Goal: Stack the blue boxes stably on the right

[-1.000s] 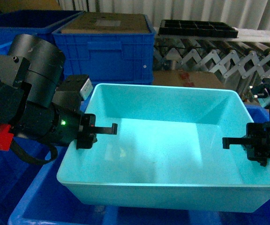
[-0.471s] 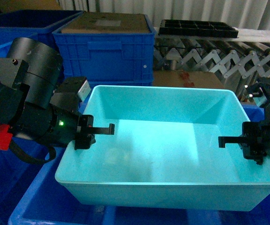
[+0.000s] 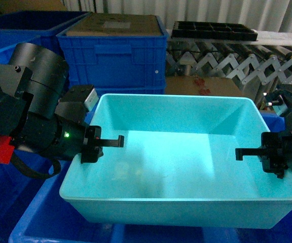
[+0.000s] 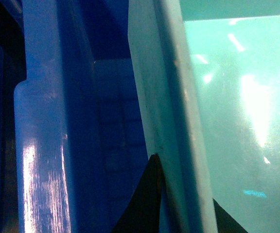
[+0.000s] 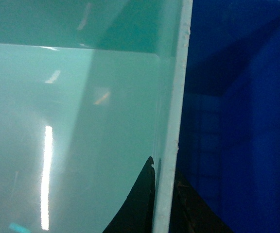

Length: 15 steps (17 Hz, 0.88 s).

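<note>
One of the blue boxes, a light turquoise tub (image 3: 181, 210), hangs level between my two grippers, just over a royal-blue crate (image 3: 37, 215). My left gripper (image 3: 98, 144) is shut on its left wall, one finger inside and one outside. In the left wrist view the gripper (image 4: 183, 194) straddles the tub's wall (image 4: 164, 97). My right gripper (image 3: 267, 154) is shut on the right wall. The right wrist view shows that gripper (image 5: 164, 184) pinching the pale rim (image 5: 179, 97). The tub holds nothing.
Ribbed royal-blue crates (image 3: 113, 50) stand stacked behind, topped with a cardboard sheet. Behind on the right, a black compartment tray (image 3: 214, 30) lies on a folding roller conveyor (image 3: 237, 63), with a brown carton (image 3: 202, 85) below it. Blue crate walls (image 4: 43, 145) (image 5: 256, 121) flank the tub closely.
The tub and both grippers have shifted slightly to the left. The grip on both walls is unchanged.
</note>
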Available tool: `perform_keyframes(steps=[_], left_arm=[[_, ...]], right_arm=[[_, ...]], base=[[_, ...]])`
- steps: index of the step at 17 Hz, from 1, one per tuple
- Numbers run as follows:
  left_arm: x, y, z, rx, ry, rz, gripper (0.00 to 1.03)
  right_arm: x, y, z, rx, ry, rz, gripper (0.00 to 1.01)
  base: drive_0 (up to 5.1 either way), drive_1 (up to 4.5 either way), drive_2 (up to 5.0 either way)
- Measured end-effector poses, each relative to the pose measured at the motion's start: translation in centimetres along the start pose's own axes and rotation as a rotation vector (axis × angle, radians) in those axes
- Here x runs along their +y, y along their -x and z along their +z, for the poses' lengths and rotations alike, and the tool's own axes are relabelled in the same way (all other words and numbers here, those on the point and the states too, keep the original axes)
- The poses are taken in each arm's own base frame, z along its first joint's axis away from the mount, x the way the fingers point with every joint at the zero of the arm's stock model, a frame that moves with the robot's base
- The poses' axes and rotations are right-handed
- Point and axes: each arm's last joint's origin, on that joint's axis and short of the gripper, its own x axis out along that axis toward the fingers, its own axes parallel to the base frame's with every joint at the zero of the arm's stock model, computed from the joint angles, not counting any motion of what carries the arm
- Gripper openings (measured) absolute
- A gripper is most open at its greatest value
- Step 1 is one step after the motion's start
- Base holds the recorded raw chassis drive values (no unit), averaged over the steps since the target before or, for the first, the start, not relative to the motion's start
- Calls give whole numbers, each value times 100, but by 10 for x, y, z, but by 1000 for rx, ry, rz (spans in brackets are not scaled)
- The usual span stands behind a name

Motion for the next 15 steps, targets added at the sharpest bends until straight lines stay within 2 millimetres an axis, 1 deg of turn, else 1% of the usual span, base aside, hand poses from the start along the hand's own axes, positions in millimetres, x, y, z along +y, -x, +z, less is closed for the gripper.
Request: perform_keyframes(steps=[3, 4, 7, 12, 13, 14, 15], left_arm=[[0, 0, 0, 0, 0, 0, 6], [0, 0, 0, 1, -2, -2, 9], [0, 0, -1, 10, -74, 3, 37], [-4, 0, -1, 8, -114, -18, 91], [-5, 0, -1, 7, -120, -22, 100], [-5, 0, -1, 7, -121, -19, 97], [-4, 0, -1, 7, -120, -19, 98]], right_arm=[[0, 0, 0, 0, 0, 0, 7], [0, 0, 0, 0, 4, 0, 8], [-3, 0, 3, -19, 54, -77, 36], [-5, 0, 5, -23, 64, -88, 92], [-5, 0, 5, -23, 64, -88, 100], [-5, 0, 5, -23, 64, -89, 97], [-5, 0, 5, -23, 64, -89, 98]], base=[[0, 0, 0], [0, 0, 0], [0, 0, 0], [0, 0, 0], [0, 0, 0], [0, 0, 0], [0, 0, 0]])
